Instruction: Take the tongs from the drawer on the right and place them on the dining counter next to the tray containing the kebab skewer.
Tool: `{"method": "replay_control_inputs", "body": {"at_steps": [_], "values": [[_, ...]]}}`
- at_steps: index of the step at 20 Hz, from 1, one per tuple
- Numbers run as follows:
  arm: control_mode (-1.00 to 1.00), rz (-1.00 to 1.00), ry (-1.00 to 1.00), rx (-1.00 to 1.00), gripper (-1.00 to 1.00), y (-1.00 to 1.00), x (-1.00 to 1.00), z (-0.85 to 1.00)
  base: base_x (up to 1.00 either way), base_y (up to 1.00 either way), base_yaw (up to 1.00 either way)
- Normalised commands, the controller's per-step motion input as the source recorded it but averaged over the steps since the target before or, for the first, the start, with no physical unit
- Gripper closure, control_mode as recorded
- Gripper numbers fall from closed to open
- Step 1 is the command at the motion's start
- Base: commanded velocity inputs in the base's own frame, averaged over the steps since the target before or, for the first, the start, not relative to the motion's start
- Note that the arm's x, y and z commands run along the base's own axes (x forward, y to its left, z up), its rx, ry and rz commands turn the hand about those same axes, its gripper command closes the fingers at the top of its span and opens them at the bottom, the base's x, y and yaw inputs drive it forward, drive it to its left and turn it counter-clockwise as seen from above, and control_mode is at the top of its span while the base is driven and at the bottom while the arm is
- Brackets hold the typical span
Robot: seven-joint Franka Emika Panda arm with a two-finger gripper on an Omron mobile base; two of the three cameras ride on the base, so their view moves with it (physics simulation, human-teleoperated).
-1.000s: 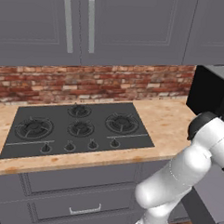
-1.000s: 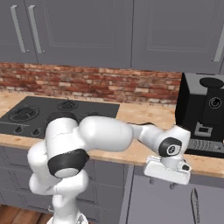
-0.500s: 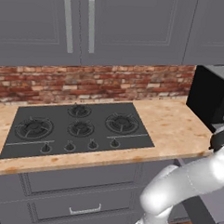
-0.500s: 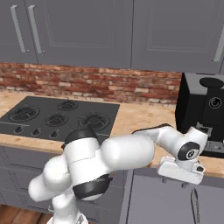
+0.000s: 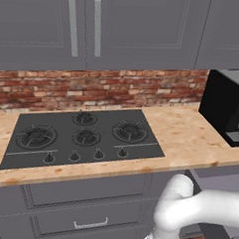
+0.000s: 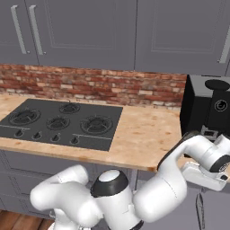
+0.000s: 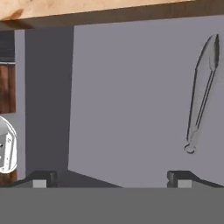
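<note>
The slim silvery tongs (image 7: 202, 94) lie on the grey floor of the open drawer (image 7: 131, 100), well to the right in the hand view, with their looped end nearest my fingers. My gripper (image 7: 111, 179) hangs over the drawer, open, with nothing between its dark fingertips (image 7: 43, 178). The tongs sit off to the right of the gap, beyond the right fingertip. From the right base camera my hand (image 6: 205, 174) is low at the counter's front edge, under the black machine. The dining counter, the tray and the kebab skewer are out of view.
A beige counter (image 5: 180, 134) carries a black hob (image 5: 83, 137) and a black coffee machine (image 5: 226, 107) at its right end. Its front edge (image 7: 109, 11) overhangs the drawer. Panelled drawers with a bar handle (image 5: 90, 222) sit below the hob.
My arm has swung right and down, carrying the hand further right over the open drawer. The jaws have stayed open.
</note>
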Motion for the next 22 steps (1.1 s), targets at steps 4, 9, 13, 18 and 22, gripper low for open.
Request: {"method": "replay_control_inputs", "body": {"at_steps": [4,9,13,18,22], "values": [[-1.00,-0.15,0.00,0.00,-1.00,-0.26,0.17,0.00,0.00,0.00,0.00],[-1.00,-0.13,0.00,0.00,-1.00,-0.24,0.04,0.00,0.00,0.00,0.00],[-1.00,-0.13,0.00,-0.03,-1.00,-0.18,0.00,-0.01,0.00,0.00,0.00],[-1.00,-0.11,-0.05,-0.01,-1.00,-0.02,0.00,-0.11,0.00,0.00,0.00],[-1.00,-0.07,-0.16,-0.06,-1.00,0.00,-0.02,-0.21,0.00,0.00,0.00]]}}
